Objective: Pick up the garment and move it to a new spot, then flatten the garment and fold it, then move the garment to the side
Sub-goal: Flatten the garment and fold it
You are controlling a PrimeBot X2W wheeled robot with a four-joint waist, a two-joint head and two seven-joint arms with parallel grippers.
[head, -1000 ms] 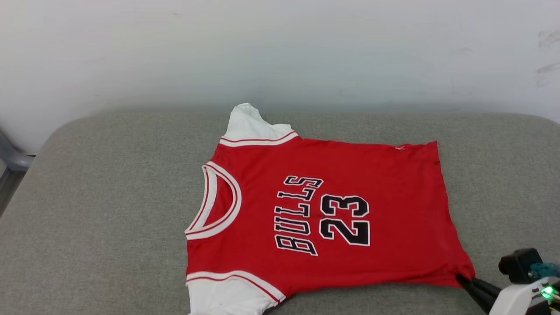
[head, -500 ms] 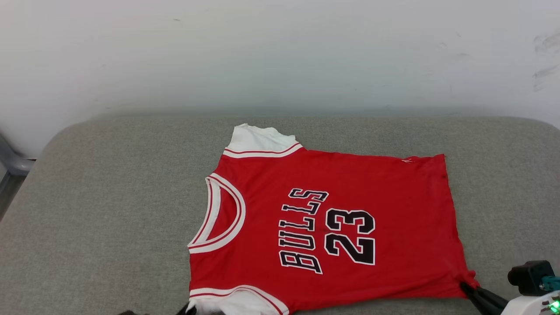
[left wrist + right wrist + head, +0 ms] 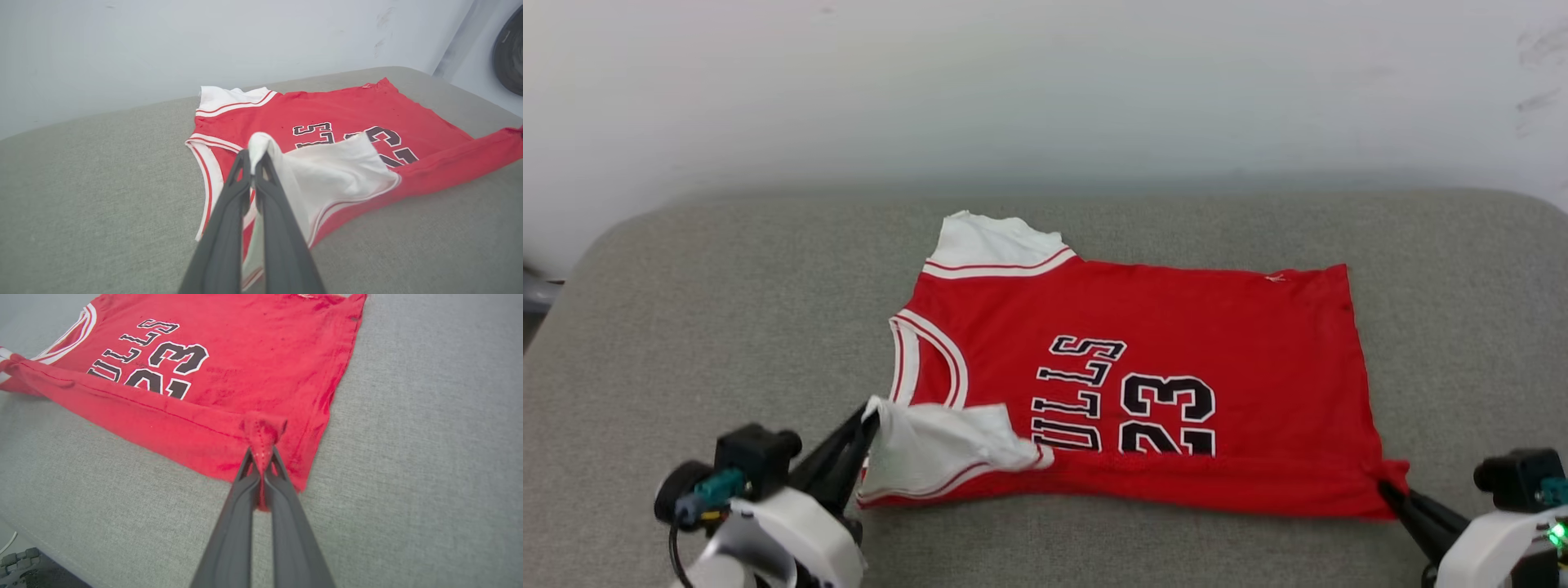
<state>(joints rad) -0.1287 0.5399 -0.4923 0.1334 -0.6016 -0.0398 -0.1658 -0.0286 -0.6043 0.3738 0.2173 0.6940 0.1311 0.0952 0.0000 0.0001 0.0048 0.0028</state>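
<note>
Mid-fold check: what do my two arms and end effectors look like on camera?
The left end effector and right end effector each have two long, slim, dark grey fingers on a glossy white rounded wrist shell. Each wrist carries a black camera block with a teal connector. A black cable loops beside the left one; a green light glows on the right.

The left gripper [image 3: 253,158], two long dark fingers at the bottom middle, pinches the white sleeve [image 3: 335,171] of the red cloth jersey [image 3: 347,108] with black letters. The sleeve lies folded over the red front, on a soft grey pad [image 3: 94,183]
</note>
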